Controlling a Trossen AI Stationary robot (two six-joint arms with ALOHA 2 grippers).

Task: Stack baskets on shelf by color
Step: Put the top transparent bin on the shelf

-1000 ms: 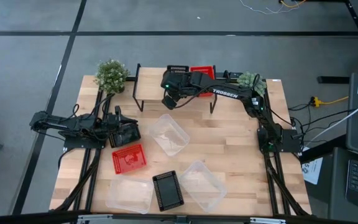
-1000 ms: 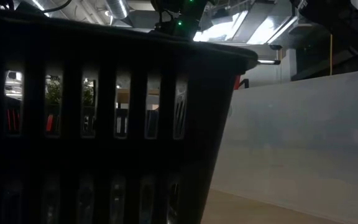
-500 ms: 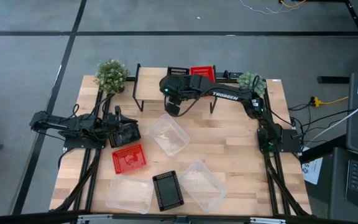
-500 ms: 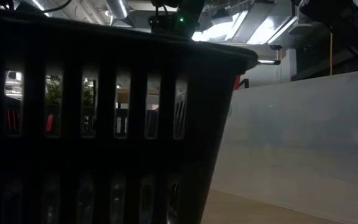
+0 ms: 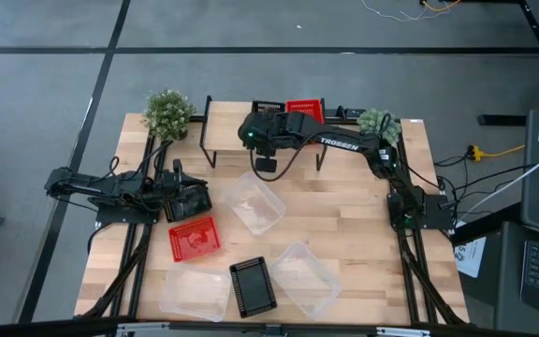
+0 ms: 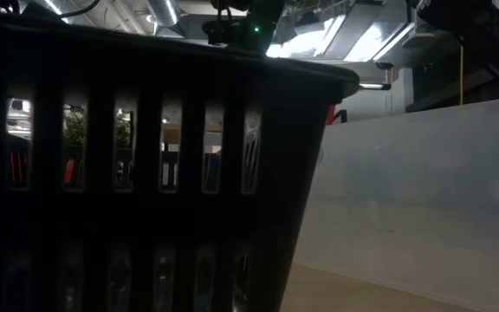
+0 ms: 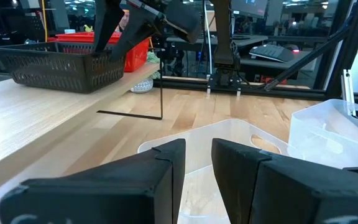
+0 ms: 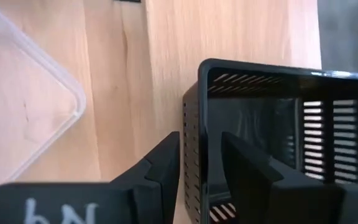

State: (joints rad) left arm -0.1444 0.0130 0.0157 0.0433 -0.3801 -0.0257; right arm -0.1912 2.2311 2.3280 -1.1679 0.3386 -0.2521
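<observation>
On the shelf [image 5: 223, 126] at the table's far side, a black basket [image 5: 268, 106] and a red basket [image 5: 305, 109] stand side by side on their bottoms. My right gripper [image 8: 199, 143] is open over the black basket [image 8: 278, 124], slanting down. One finger is outside one of its walls [image 8: 192, 124] and one inside, with a gap showing beside the wall. My left gripper [image 7: 194, 162] waits open and level at the table's left [image 5: 195, 198], with nothing between its fingers.
Loose on the table lie three clear baskets [image 5: 255, 201] [image 5: 304, 278] [image 5: 196, 293], a red one [image 5: 195, 239] and two black ones [image 5: 253, 284]. Potted plants [image 5: 167, 112] [image 5: 377, 122] flank the shelf. In the low view a black basket [image 6: 145, 173] fills most of the picture.
My right gripper has rolled about its own pointing line while staying over the black basket on the shelf; its wrist part has swung toward the table's near edge. The black basket has kept its place.
</observation>
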